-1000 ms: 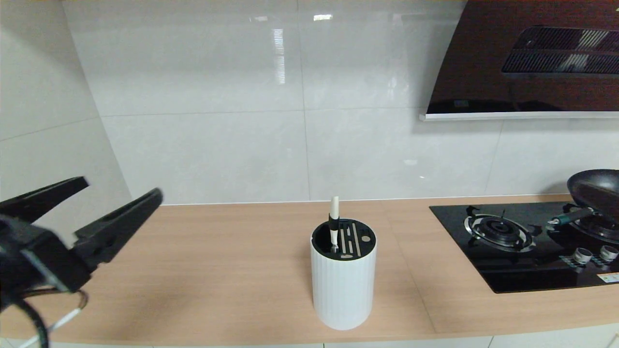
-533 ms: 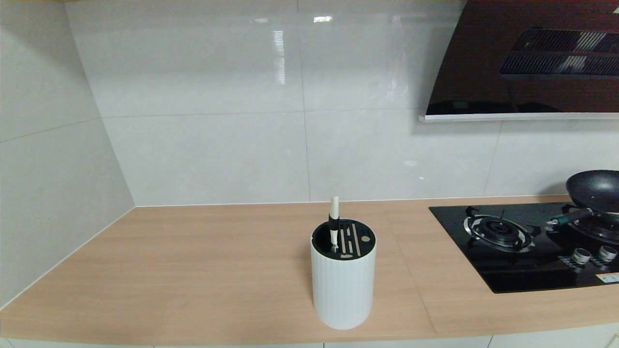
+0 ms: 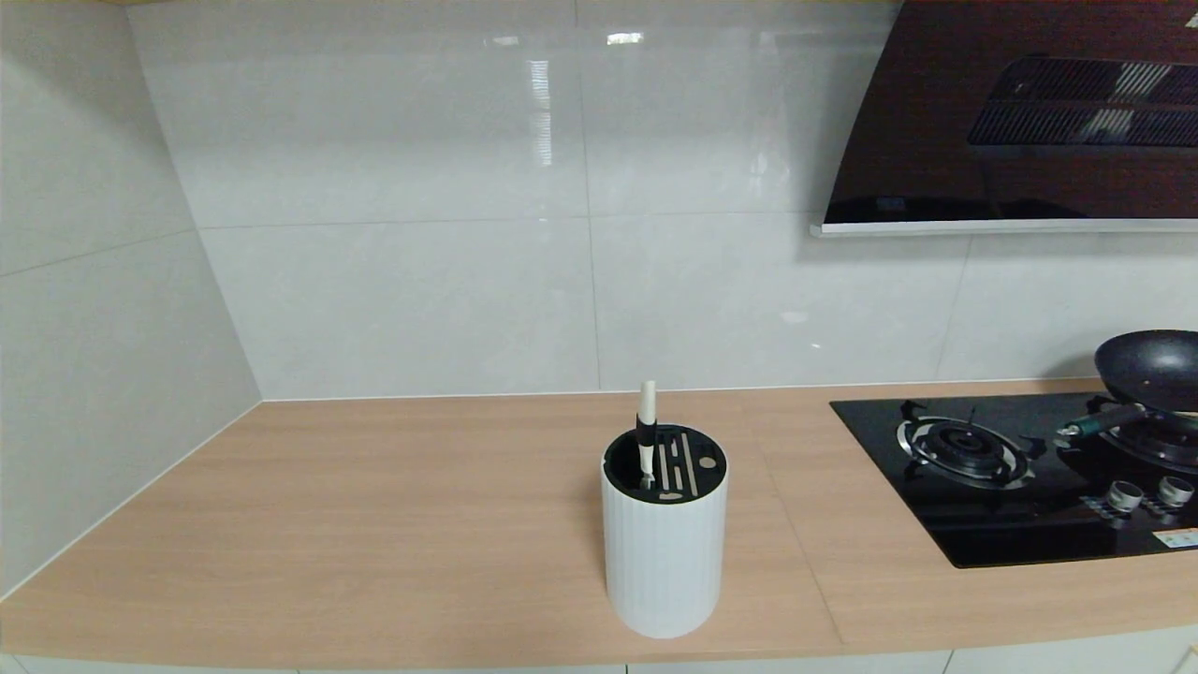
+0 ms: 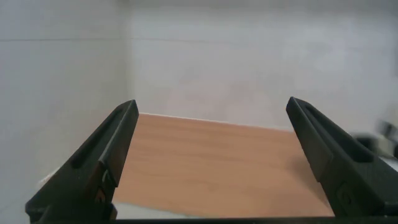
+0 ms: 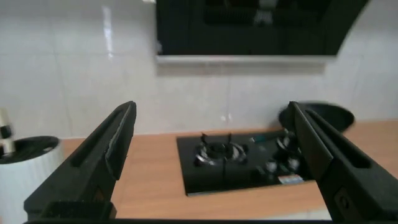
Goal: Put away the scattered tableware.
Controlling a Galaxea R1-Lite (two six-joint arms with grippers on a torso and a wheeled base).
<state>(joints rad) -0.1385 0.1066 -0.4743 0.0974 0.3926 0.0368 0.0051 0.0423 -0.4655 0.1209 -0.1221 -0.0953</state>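
Two black grippers hang nearest, both with their long fingers spread wide: the left gripper (image 4: 211, 106) faces across the light wooden countertop (image 4: 211, 162) toward the tiled corner, and the right gripper (image 5: 211, 107) faces the cooker end of it. Close to the counter's front edge stands a white ribbed cylindrical holder (image 3: 665, 552) with a black slotted top. One cream-and-black-handled utensil (image 3: 646, 421) stands upright in a slot on the left side of that top, its handle poking well above the rim; the slots beside it show as narrow pale and dark strips. Off to the right, well apart from the holder, a black glass gas hob (image 3: 992, 505) is set into the wood, with a round burner (image 3: 966, 449) on its left part and two silver knobs (image 3: 1151, 491) by its front edge. Farther back, over the hob's right burner, sits a black wok (image 3: 1151, 367), its dark handle with a green end pointing left toward the middle of the hob. Behind the whole counter rise glossy white wall tiles (image 3: 402, 281), which wrap round the left corner. Highest and farthest to the right, a dark slanted range hood (image 3: 936, 122) juts from the wall above the hob
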